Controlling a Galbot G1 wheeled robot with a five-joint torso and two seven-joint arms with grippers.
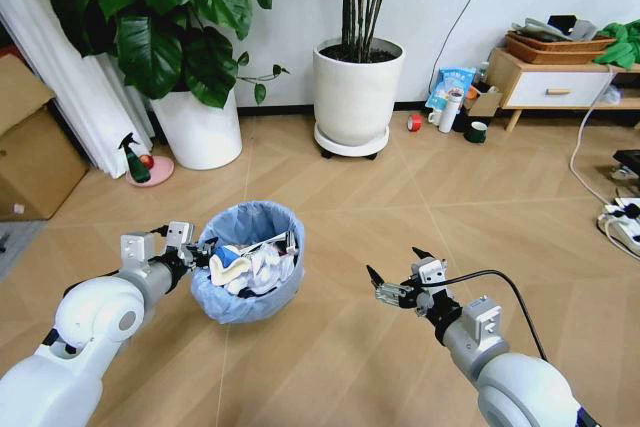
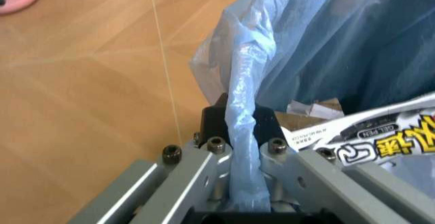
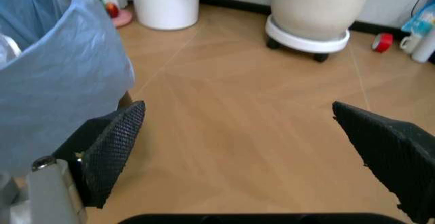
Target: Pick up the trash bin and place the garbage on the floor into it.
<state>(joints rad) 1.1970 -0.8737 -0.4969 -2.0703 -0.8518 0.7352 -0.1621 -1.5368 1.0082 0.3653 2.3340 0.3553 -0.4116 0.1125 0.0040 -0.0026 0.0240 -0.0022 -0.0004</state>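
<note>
The trash bin [image 1: 250, 287], round and lined with a crinkly light blue bag, is low over the floor [image 1: 330, 187] in front of me. My left gripper [image 1: 200, 252] is shut on its near-left rim, and the left wrist view shows the bag [image 2: 241, 132] pinched between the fingers. Garbage [image 1: 255, 259] lies inside the bin: white paper wads, a crumpled blue-and-cream item and a printed wrapper [image 2: 380, 137]. My right gripper [image 1: 395, 272] hangs open to the right of the bin with nothing in it. Its mesh pads [image 3: 112, 152] stand wide apart beside the bin [image 3: 54, 81].
Two big white plant pots [image 1: 358, 87] [image 1: 200, 127] stand at the back. A green spray bottle [image 1: 135, 160] is on a pink dish, and a cardboard box [image 1: 30, 147] sits at the left. A red tape roll [image 1: 414, 122], tumbler [image 1: 450, 112], wooden cabinet [image 1: 550, 82] and cables [image 1: 620, 222] are at the right.
</note>
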